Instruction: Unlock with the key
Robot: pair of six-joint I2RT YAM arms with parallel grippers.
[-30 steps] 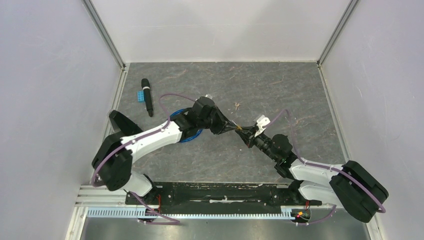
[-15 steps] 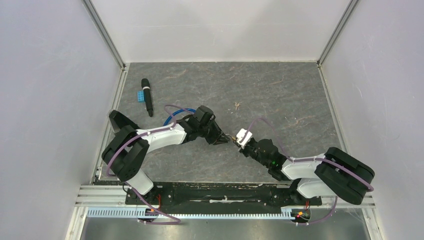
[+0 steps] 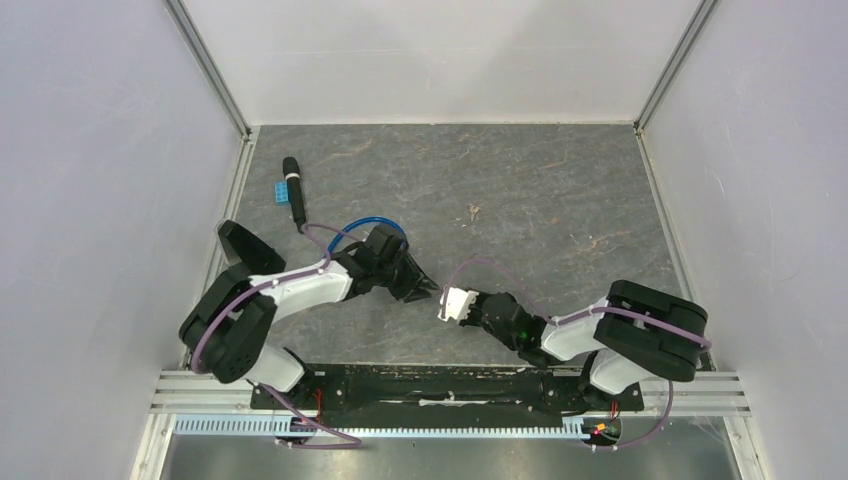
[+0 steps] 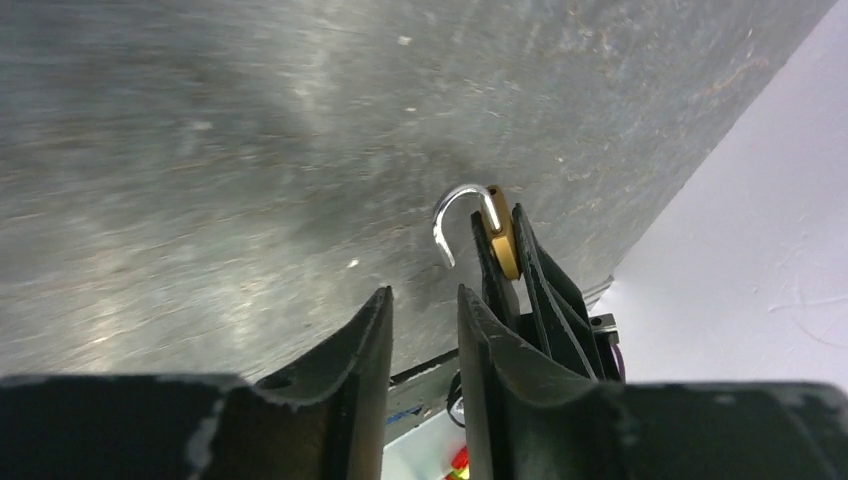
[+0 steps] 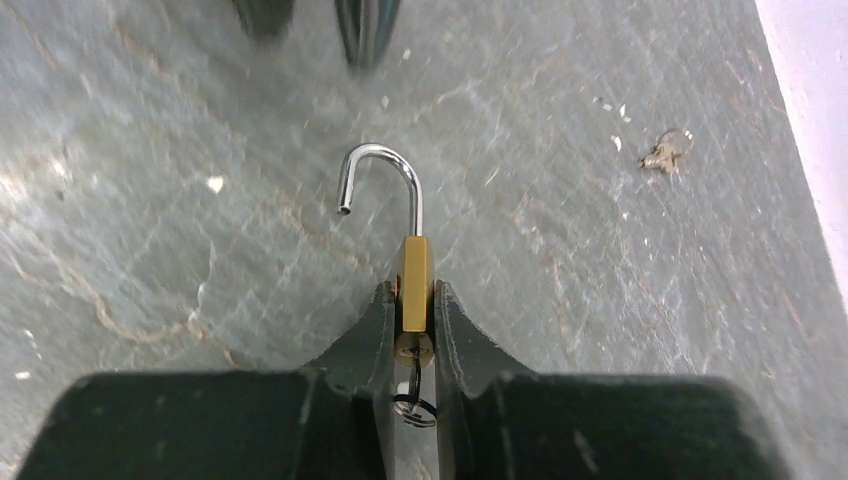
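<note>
The padlock is a small one with a narrow brass body, seen edge-on from the right wrist. Its silver shackle is sprung open. One leg stays seated in the body and rises toward 12 o'clock. The hook curls over toward 9 o'clock, and its free end hangs clear in the air. A dark stub with a little wire ring pokes out of the underside at 6 o'clock. It looks like the key, though it is half buried between the fingers.

The right claw is clamped on the brass body, one black finger pressed to each flat face. It holds the lock upright and off the counter, low over the near middle, at about 6 o'clock on the surface.

The left claw sits just beside it, at roughly 10 o'clock from the lock in the overhead view. Its tips point at the lock. Its fingers are parted by a narrow gap with nothing between them, and they do not touch the lock.

A small twisted metal piece lies on the grey counter at about 1 o'clock from the lock, well apart. A loop of blue cable arches behind the left arm. Far off toward 10 o'clock on the counter, a black microphone lies with a blue block right against its side.
</note>
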